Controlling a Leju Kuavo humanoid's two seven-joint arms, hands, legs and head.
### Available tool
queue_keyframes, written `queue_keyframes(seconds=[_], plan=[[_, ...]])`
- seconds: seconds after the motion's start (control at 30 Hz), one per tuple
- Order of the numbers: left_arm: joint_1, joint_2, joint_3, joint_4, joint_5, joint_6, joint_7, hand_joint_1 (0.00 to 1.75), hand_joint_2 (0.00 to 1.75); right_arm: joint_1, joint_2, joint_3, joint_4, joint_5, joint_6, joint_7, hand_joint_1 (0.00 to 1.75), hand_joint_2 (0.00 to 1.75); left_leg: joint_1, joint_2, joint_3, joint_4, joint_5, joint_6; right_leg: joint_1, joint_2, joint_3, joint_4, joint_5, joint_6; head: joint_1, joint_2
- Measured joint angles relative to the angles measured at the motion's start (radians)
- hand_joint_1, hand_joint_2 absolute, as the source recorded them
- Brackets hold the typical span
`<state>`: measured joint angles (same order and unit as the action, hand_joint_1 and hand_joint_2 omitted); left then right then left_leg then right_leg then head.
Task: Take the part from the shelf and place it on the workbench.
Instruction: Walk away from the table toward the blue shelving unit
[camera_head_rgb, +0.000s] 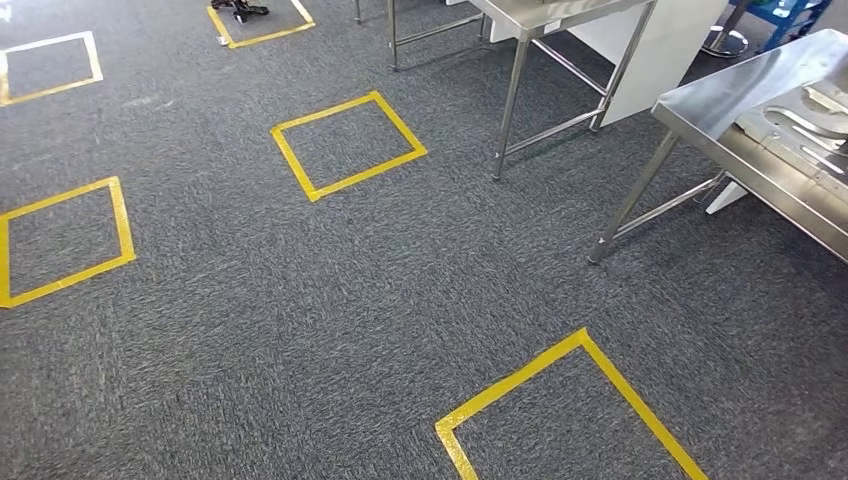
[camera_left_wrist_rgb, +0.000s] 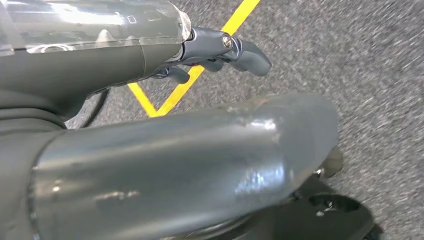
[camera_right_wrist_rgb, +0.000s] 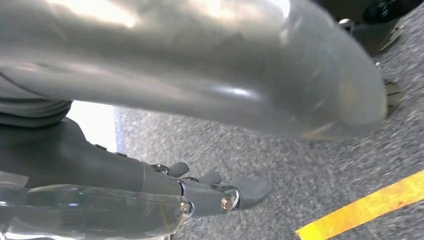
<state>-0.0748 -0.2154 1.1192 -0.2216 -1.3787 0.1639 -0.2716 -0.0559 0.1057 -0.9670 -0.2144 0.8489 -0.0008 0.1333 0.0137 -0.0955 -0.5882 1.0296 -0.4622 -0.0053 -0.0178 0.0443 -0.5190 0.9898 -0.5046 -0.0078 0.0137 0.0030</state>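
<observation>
Both hands hanging over the carpet, holding nothing.
Left hand (camera_left_wrist_rgb: 200, 55) and right hand (camera_right_wrist_rgb: 200, 192) fingers are lying loosely apart; pale parts (camera_head_rgb: 810, 125), seemingly, are resting on the table (camera_head_rgb: 730, 100).

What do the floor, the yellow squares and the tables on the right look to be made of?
The floor looks like short-pile grey carpet, with a speckled, fibrous texture. The yellow squares seem to be adhesive tape: flat, thin strips with overlapping corners. The tables appear to be stainless steel, with a brushed, reflective top and shiny tubular legs.
</observation>
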Motion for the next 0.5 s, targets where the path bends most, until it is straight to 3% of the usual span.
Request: queue_keyframes(seconds=[0.07, 0.13, 0.17, 0.2, 0.23, 0.3, 0.37, 0.43, 0.5], plan=[[-0.001, 0.000, 0.000, 0.000, 0.000, 0.000, 0.001, 0.00, 0.00, 0.003, 0.000, -0.001, 0.000, 0.000, 0.002, 0.002, 0.00, 0.00, -0.002, 0.051, -0.035, 0.081, -0.051, -0.005, -0.002, -0.029, 0.005, -0.011, 0.005, -0.011, -0.003, 0.000], [-0.003, 0.000, 0.000, 0.000, 0.000, 0.000, 0.002, 0.00, 0.00, 0.006, 0.000, -0.001, 0.000, 0.000, 0.003, 0.002, 0.00, 0.00, 0.000, 0.078, -0.091, 0.206, -0.114, -0.011, 0.001, -0.058, 0.004, -0.010, 0.004, -0.015, -0.005, 0.000], [-0.003, 0.000, 0.000, 0.000, 0.000, 0.000, 0.003, 0.00, 0.00, 0.006, 0.000, -0.002, 0.000, 0.001, 0.004, 0.002, 0.00, 0.00, 0.002, 0.083, -0.107, 0.247, -0.126, -0.014, 0.002, -0.072, 0.004, -0.009, 0.003, -0.015, -0.005, 0.000], [-0.002, 0.000, 0.000, 0.000, -0.001, 0.000, 0.004, 0.00, 0.00, 0.005, 0.000, -0.002, 0.000, 0.002, 0.004, 0.003, 0.00, 0.00, 0.004, 0.086, -0.106, 0.253, -0.121, -0.017, 0.002, -0.085, 0.003, -0.007, 0.002, -0.014, -0.005, 0.000], [-0.001, 0.000, 0.000, 0.000, -0.002, 0.000, 0.005, 0.00, 0.00, 0.005, 0.000, -0.002, 0.000, 0.003, 0.004, 0.004, 0.00, 0.00, 0.006, 0.091, -0.084, 0.219, -0.098, -0.020, 0.001, -0.097, 0.004, -0.004, -0.001, -0.012, -0.005, 0.000], [-0.001, 0.000, 0.000, 0.000, -0.003, 0.001, 0.006, 0.00, 0.00, 0.003, 0.001, -0.002, 0.000, 0.006, 0.004, 0.008, 0.00, 0.00, 0.007, 0.118, -0.009, 0.088, -0.045, -0.021, 0.000, -0.117, 0.004, 0.006, -0.009, -0.002, -0.006, 0.000], [-0.003, 0.000, 0.000, 0.000, -0.002, 0.001, 0.005, 0.00, 0.00, 0.002, 0.001, -0.002, 0.000, 0.014, 0.004, 0.012, 0.00, 0.00, 0.003, 0.137, 0.035, 0.004, -0.024, -0.013, 0.003, -0.133, 0.004, 0.015, -0.016, 0.010, -0.004, 0.000], [0.000, 0.000, 0.000, 0.000, 0.004, -0.003, 0.002, 0.00, 0.00, -0.002, 0.001, -0.001, 0.000, 0.024, 0.004, 0.015, 0.00, 0.00, -0.001, 0.127, 0.034, -0.004, -0.023, 0.001, 0.004, -0.144, 0.007, 0.016, -0.018, 0.021, -0.001, 0.000], [0.004, 0.004, 0.002, 0.000, 0.014, -0.015, -0.003, 0.00, 0.00, -0.006, 0.001, 0.000, 0.001, 0.034, 0.006, 0.017, 0.00, 0.00, 0.000, 0.113, 0.032, -0.009, -0.018, 0.013, -0.001, -0.129, 0.007, 0.024, -0.029, 0.031, 0.000, 0.000]])
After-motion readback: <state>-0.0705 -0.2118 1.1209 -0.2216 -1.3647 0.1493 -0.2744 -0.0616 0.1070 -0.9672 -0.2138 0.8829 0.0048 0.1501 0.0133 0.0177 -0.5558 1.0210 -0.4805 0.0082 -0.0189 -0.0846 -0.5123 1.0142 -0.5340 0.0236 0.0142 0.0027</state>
